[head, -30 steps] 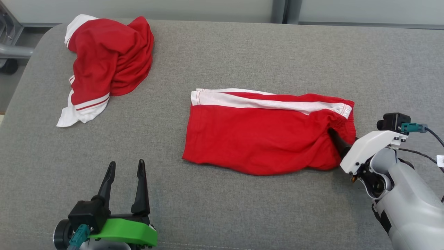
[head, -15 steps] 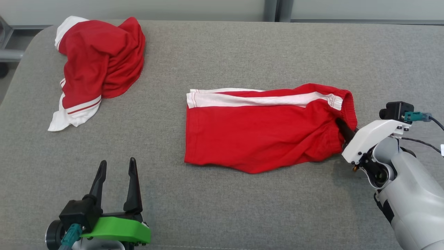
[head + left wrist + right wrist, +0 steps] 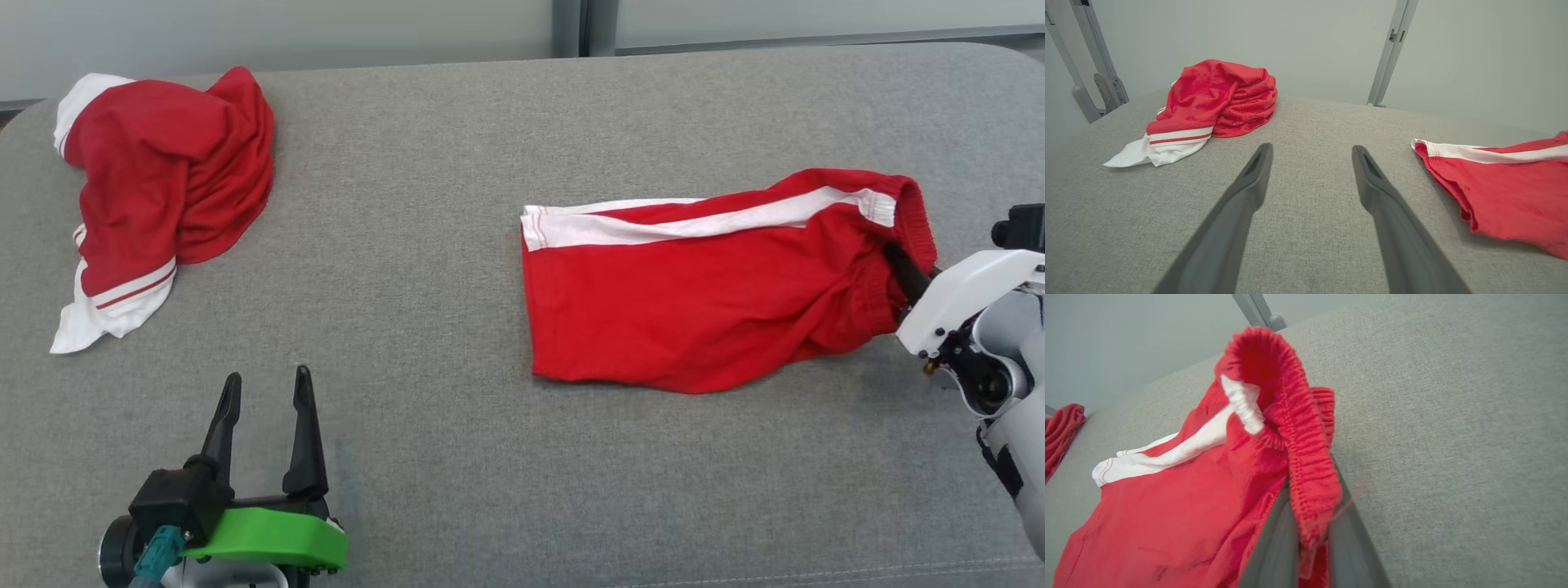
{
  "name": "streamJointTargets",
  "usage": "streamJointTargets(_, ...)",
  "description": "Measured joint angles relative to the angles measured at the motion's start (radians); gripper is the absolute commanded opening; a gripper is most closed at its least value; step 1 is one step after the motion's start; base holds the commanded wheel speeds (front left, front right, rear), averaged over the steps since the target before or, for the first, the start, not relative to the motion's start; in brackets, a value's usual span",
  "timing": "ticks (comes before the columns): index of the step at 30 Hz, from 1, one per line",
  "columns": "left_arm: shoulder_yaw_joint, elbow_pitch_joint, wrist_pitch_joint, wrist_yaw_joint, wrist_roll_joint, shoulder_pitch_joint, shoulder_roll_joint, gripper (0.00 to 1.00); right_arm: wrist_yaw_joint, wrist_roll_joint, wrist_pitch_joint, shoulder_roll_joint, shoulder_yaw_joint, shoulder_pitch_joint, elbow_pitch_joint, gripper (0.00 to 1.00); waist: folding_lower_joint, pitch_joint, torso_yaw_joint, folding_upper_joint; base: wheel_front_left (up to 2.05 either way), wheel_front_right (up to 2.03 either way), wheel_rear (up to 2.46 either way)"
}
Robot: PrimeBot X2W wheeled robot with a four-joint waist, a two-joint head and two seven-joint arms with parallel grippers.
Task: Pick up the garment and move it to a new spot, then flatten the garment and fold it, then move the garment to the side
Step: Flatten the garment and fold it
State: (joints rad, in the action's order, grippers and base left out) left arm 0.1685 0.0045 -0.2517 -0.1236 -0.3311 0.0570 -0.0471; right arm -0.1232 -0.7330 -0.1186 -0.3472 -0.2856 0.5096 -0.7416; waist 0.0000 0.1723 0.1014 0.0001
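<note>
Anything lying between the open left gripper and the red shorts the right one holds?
Nothing visible: bare grey cushion separates the left gripper from the shorts. The crumpled red garment lies far left.
</note>
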Motion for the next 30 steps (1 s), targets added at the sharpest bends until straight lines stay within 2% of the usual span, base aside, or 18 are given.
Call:
streamJointTargets(6,0.004,-0.006,0.0,0.0,0.0,0.0,0.0,1.0,0.0,-0.017,-0.007,-0.044,-0.002,0.017,0.004,0.0,0.0,-0.001,-0.04,0.0,0.0,0.0,0.0)
streamJointTargets(14,0.034,-0.006,0.0,0.0,-0.002,-0.002,0.0,1.0,0.0,-0.061,-0.051,0.029,-0.129,0.035,0.092,0.0,0.0,0.005,-0.071,0.0,0.0,0.0,0.0)
streamJointTargets(22,0.04,0.002,0.0,0.0,-0.015,-0.019,0.0,1.0,0.0,-0.091,-0.108,0.039,-0.27,0.085,0.211,0.0,0.0,-0.001,-0.073,0.0,0.0,0.0,0.0)
streamJointTargets(30,0.055,0.003,0.0,0.0,-0.034,-0.025,0.0,1.0,0.0,-0.113,-0.149,0.071,-0.365,0.12,0.237,0.0,0.0,-0.007,-0.067,0.0,0.0,0.0,0.0)
